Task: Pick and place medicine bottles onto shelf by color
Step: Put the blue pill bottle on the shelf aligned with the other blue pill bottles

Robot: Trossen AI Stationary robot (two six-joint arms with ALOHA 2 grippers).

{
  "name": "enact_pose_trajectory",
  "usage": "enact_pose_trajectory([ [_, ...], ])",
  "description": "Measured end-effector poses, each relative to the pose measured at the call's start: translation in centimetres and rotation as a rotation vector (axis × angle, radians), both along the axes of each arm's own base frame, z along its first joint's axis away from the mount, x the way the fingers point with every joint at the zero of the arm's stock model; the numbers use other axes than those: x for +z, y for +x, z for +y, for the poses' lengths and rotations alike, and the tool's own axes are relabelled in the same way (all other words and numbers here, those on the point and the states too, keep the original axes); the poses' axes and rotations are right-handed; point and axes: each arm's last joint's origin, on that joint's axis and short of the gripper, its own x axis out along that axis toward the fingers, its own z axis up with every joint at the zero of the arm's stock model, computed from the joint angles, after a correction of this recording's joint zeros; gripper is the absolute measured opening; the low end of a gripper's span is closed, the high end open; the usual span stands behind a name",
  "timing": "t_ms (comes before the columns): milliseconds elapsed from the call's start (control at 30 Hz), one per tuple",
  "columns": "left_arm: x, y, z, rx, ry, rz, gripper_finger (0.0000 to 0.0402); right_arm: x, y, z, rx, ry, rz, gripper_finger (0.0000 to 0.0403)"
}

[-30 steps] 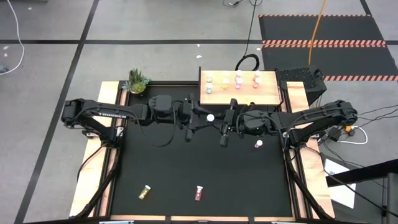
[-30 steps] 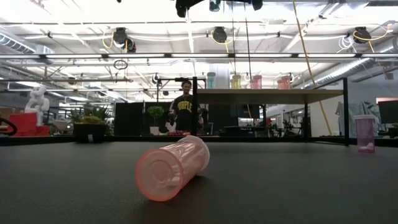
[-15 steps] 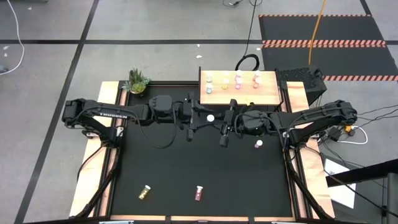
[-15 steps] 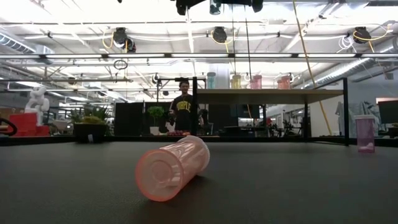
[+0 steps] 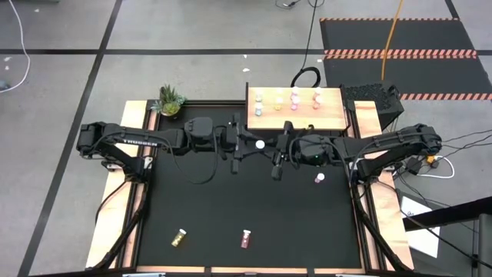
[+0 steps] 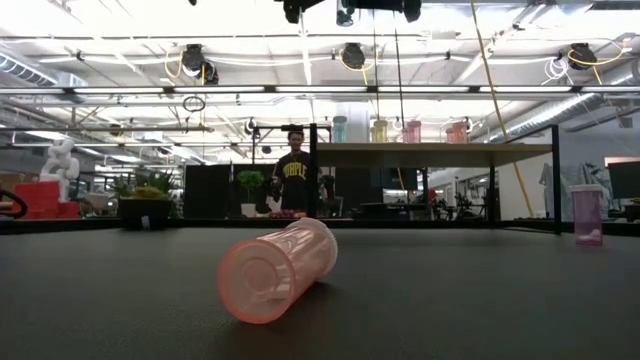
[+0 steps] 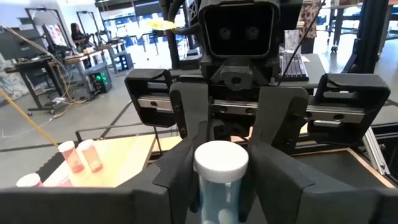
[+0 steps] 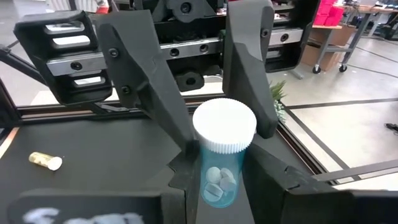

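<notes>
A teal bottle with a white cap (image 5: 260,144) stands upright in the air between my two grippers, near the shelf's front edge. My left gripper (image 5: 247,145) reaches it from the table's left and my right gripper (image 5: 274,148) from the right, only the right one shut on it. The pale wood shelf (image 5: 330,117) carries several upright bottles (image 5: 295,98). On the table, a pink bottle (image 5: 319,178) stands upright. A yellow bottle (image 5: 179,238) and a pink-red bottle (image 5: 246,238) lie on their sides near the near edge. My left gripper is still closing around the teal bottle's body just under the cap (image 7: 219,190) with its two fingers (image 7: 171,180). The fingers come level from the table's left. The bottle is upright and clear of the table. My right gripper pinches the body below the cap (image 8: 221,180) between its two fingers (image 8: 186,174). Those fingers come level from the table's right, facing the left gripper. The bottle stands upright, cap up.
A small green potted plant (image 5: 170,101) sits at the table's far left corner. In the low view the pink-red bottle (image 6: 277,270) lies close to the camera and a person (image 6: 296,170) stands in the room behind. Wooden rails (image 5: 108,223) line the table's sides.
</notes>
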Motion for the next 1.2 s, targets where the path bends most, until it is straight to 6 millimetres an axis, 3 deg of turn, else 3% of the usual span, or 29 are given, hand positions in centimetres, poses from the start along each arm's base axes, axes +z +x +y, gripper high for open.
enact_pose_trajectory([
  [267,0.0,0.0,0.8,0.022,0.001,-0.003,0.0122,0.0,0.0,-0.6,-0.031,0.021,0.000,0.0106],
  [500,0.3,-0.1,1.9,0.073,-0.006,-0.025,0.0125,-0.3,-0.1,-1.5,-0.119,0.006,0.027,0.0160],
  [633,0.6,-0.2,3.0,0.175,-0.017,-0.059,0.0126,-0.3,-0.6,-1.9,-0.289,-0.053,0.044,0.0193],
  [767,-0.6,0.4,5.1,0.275,-0.035,-0.048,0.0126,0.5,-2.3,-2.5,-0.497,-0.092,0.040,0.0216],
  [1067,-4.8,2.4,8.6,0.356,-0.088,0.036,0.0126,3.1,-7.2,-3.1,-0.575,-0.100,0.027,0.0230],
  [1200,-5.5,2.5,9.3,0.381,-0.093,0.063,0.0127,3.2,-9.0,-3.3,-0.608,-0.081,0.053,0.0226],
])
